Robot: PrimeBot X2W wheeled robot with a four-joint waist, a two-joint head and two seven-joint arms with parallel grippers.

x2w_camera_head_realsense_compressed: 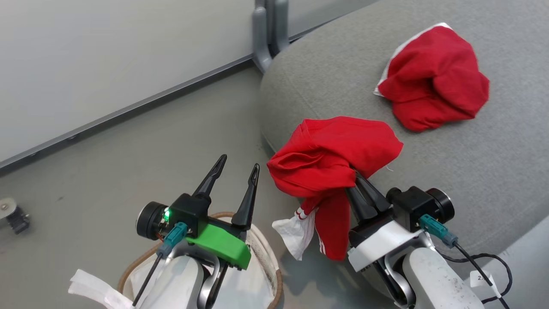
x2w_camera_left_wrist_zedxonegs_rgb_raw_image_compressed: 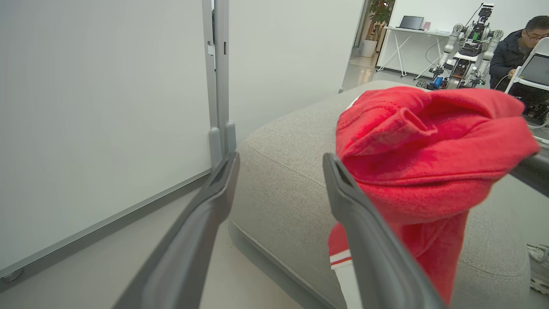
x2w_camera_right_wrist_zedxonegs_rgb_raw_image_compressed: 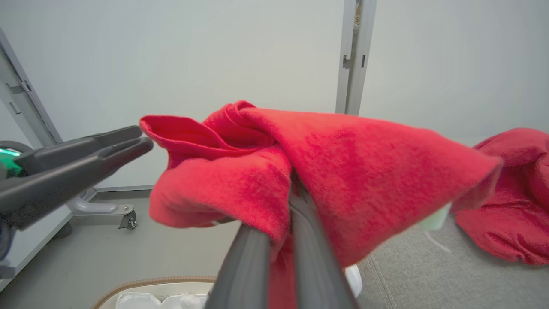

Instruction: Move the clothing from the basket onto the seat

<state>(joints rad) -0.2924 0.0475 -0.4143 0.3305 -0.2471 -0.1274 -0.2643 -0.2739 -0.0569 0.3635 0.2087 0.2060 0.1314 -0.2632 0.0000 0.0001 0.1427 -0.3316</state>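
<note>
Head view: the right claw [x2w_camera_head_realsense_compressed: 355,178] clamps a red garment [x2w_camera_head_realsense_compressed: 334,150] over the edge of the seat [x2w_camera_head_realsense_compressed: 472,171]; a second red garment [x2w_camera_head_realsense_compressed: 433,77] lies on the seat; the left claw [x2w_camera_head_realsense_compressed: 239,162] gapes wide above the basket [x2w_camera_head_realsense_compressed: 278,279]; a cable tag [x2w_camera_head_realsense_compressed: 481,279] is unreadable. Left wrist view: fingers [x2w_camera_left_wrist_zedxonegs_rgb_raw_image_compressed: 201,223] spread wide. Right wrist view: narrow fingers [x2w_camera_right_wrist_zedxonegs_rgb_raw_image_compressed: 253,257] pinch red cloth.

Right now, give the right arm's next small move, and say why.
Probably reach a little further over the seat: the right gripper is shut on a red garment whose tail hangs beyond the cushion's edge, over the floor.
</note>
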